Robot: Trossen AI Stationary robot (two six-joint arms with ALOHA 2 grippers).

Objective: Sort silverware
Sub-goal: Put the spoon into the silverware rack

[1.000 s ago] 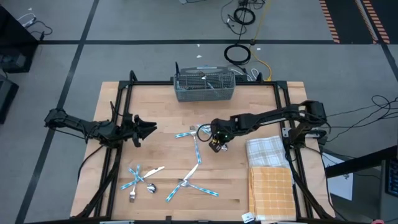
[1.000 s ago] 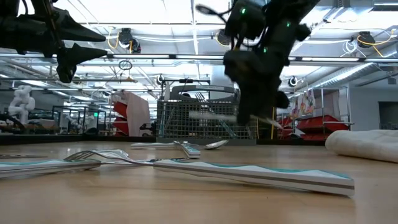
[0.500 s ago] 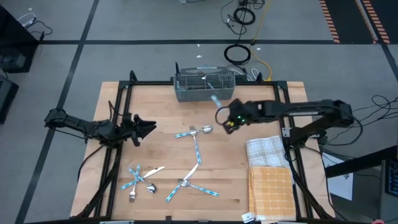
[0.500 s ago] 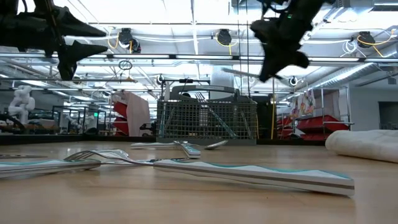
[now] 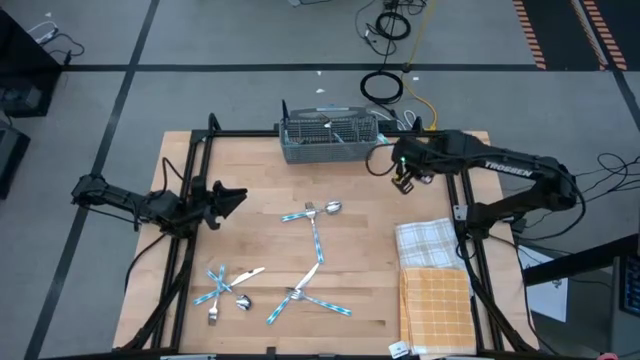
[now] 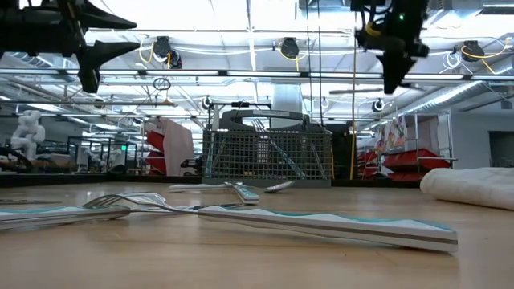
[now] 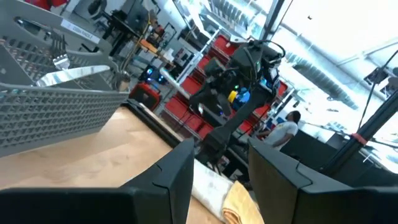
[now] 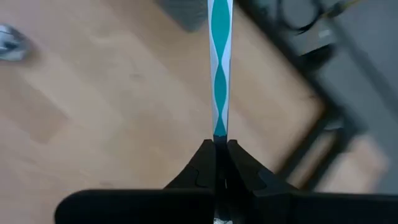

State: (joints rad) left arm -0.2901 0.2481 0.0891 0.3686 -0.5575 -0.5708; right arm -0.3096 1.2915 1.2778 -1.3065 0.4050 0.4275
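The right gripper (image 5: 405, 178), raised beside the caddy (image 5: 329, 139), pinches a teal-handled utensil (image 8: 219, 62), the left gripper (image 5: 232, 197) hovers spread at the bench's (image 5: 260, 180) left edge, and the remaining silverware (image 5: 313, 235) lies scattered mid-bench.

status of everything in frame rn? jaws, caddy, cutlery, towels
Right gripper: jaws shut on a teal-handled utensil, beside the caddy's right end.
Left gripper: jaws open, holding nothing, at table's left.
Wire caddy: upright at the back edge, some utensils inside.
Loose silverware: flat on the table.
Towels: folded, front right.
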